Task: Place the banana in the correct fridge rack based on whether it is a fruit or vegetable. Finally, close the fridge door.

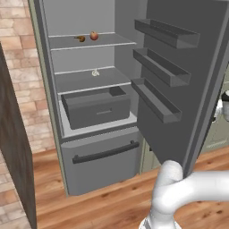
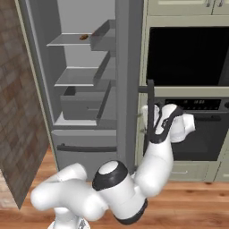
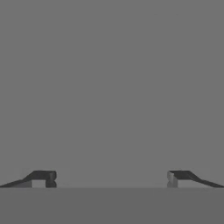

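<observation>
Small brownish-orange curved banana (image 1: 80,38) already sits on the uppermost flat grey fridge rack (image 1: 107,41), just beside the round red apple (image 1: 94,35), apart from it. Pale whitish bulb (image 1: 95,72) is on the lower grey shelf (image 1: 76,81), above the box-shaped grey drawer (image 1: 96,106). So sorting looks done; what's left is the door.

Tall flat grey fridge door (image 1: 188,71) stands wide open, its inside bins facing the fridge interior. The white arm reaches round to its outer face; in the right base view the hand sits at the dark vertical bar handle (image 2: 150,105). Two-finger gripper (image 3: 109,178) is spread wide, nothing between the fingertips (image 3: 45,177), flat grey panel straight ahead, probably the door face.

Handling, my read: door is rigid, hinged, heavy relative to the fruit, and the flat face is slick, so push broadly near the handle edge, far from the hinge, for leverage. Banana is light and soft, so avoid slamming, which could roll it.
</observation>
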Robot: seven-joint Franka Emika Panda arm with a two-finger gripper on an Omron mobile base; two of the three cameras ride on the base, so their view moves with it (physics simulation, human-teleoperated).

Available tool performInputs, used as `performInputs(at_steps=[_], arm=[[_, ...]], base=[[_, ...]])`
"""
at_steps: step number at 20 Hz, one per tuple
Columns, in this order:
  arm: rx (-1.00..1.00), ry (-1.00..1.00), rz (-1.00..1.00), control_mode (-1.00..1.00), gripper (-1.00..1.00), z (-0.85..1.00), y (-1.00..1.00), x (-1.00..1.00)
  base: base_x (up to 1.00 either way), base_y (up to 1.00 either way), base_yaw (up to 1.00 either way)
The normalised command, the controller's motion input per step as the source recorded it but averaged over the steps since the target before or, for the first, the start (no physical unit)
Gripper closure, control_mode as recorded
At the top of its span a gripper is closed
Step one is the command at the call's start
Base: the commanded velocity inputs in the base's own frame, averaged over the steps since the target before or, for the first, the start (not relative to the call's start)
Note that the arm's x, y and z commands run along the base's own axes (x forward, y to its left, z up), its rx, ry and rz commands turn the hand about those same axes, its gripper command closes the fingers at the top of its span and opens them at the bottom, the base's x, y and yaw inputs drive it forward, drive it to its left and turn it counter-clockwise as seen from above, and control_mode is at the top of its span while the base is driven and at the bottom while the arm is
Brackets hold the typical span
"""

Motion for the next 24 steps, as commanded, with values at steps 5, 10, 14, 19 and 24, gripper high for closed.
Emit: performInputs(at_steps=[5,10,14,19,24], arm=[[0.0,-0.26,0.16,-1.0,-1.0,-0.4,0.91,0.0],[0.0,-0.32,0.11,-1.0,-1.0,-0.31,0.98,0.0],[0.0,-0.21,0.01,-1.0,-1.0,-0.2,0.9,0.15],[0.0,-0.15,0.0,-1.0,-1.0,-0.02,0.72,0.31],[0.0,-0.13,-0.04,-1.0,-1.0,0.0,0.58,0.37]], base=[[0.0,0.0,0.0],[0.0,0.0,0.0],[0.0,0.0,0.0],[0.0,0.0,0.0],[0.0,0.0,0.0]])
